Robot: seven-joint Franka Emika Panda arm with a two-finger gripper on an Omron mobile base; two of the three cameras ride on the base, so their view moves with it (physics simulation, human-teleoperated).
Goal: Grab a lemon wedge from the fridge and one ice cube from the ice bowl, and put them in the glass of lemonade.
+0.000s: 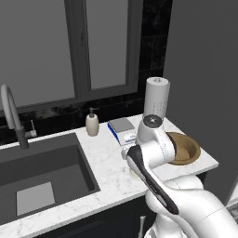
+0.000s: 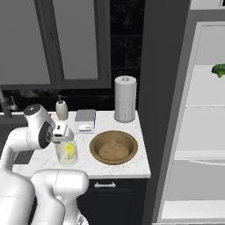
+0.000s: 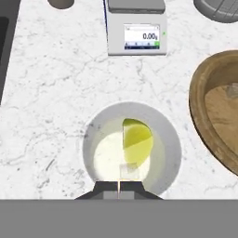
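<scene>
My arm (image 1: pixel 186 200) is glossy white, built of rounded bulging segments, with dark bands at the joints and a round dark cap at one joint.

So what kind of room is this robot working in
A rendered home kitchen: a marble counter with a dark sink and faucet, a paper towel roll, and an open fridge beside it.

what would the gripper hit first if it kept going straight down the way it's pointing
Most likely the glass of lemonade directly below the shut gripper: probably the liquid near the lemon wedge, though the depth is unclear.
</scene>
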